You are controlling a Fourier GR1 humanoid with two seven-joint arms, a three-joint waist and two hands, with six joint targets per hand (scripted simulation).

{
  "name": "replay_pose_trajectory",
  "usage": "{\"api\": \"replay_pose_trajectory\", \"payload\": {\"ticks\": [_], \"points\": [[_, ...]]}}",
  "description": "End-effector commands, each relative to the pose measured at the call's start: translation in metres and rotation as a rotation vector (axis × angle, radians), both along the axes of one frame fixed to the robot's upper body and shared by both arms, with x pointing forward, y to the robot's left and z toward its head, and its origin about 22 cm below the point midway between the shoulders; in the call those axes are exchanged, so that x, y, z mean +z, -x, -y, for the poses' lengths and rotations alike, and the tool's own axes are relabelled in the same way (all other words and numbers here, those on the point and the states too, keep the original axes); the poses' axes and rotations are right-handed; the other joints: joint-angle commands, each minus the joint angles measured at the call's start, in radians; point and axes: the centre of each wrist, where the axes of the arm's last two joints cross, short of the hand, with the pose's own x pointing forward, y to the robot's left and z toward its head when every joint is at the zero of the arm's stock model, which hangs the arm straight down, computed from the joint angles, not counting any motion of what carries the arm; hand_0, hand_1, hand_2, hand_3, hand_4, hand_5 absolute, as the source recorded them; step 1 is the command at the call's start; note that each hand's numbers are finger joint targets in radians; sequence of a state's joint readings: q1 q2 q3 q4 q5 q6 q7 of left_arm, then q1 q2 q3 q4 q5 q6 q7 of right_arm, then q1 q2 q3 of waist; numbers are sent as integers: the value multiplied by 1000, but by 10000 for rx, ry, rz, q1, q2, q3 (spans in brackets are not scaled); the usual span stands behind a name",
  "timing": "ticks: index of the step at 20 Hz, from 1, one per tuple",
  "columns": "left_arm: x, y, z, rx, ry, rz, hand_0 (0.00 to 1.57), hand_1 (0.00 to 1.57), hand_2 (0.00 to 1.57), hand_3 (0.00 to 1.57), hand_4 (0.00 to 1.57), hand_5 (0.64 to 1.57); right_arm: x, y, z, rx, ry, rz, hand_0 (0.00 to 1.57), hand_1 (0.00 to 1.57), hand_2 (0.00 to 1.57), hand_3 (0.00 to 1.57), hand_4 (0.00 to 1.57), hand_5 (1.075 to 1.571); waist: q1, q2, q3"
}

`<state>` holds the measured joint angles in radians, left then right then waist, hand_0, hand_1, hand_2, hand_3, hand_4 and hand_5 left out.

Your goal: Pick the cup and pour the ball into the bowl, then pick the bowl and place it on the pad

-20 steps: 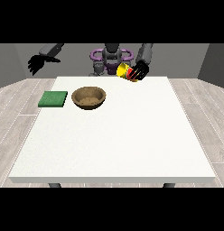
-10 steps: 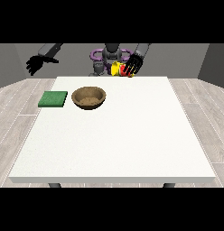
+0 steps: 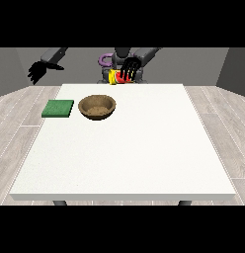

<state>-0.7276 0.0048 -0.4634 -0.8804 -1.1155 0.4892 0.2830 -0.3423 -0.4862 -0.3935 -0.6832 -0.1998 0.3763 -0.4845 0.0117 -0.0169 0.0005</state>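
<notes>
A yellow and red cup [image 3: 116, 77] hangs tipped on its side above the table's far edge, behind the brown bowl [image 3: 97, 106]. The hand at the view's right [image 3: 128, 70] has its black fingers curled round the cup. The ball does not show. The bowl stands on the white table [image 3: 129, 143] at the far left. Just left of the bowl lies the flat green pad [image 3: 58, 108]. The hand at the view's left [image 3: 39, 71] hovers off the table's far left corner, fingers hanging spread, holding nothing.
The robot's torso [image 3: 122, 62] stands behind the far edge with a purple ring [image 3: 102, 61] at its side. Wood floor surrounds the table.
The hand at the view's right has carried the cup leftward along the far edge, toward the bowl, and tipped it further. The other hand has barely moved.
</notes>
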Motion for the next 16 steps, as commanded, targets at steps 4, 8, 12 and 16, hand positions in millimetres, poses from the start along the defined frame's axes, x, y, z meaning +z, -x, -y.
{"api": "replay_pose_trajectory", "payload": {"ticks": [4,8,12,16], "points": [[10,9,26,-548,-2041,1108,455,455,1571,1571,894,1571,6,-20,-14,-70,291,200,0,0,0,267,0,1530,151,499,2],[12,19,39,-289,-2774,1005,282,282,1571,1571,863,1570,18,-53,-49,538,104,185,0,0,0,297,0,1528,-392,335,-3],[-1,40,48,-1060,-3856,1305,0,0,1571,1571,913,1547,16,-53,-46,548,-21,618,0,0,0,252,0,1525,-301,773,2],[9,27,51,-1209,-5264,1170,0,0,1571,1571,1196,1434,25,-60,-47,797,-241,245,0,0,0,190,0,1521,-480,561,-1]]}}
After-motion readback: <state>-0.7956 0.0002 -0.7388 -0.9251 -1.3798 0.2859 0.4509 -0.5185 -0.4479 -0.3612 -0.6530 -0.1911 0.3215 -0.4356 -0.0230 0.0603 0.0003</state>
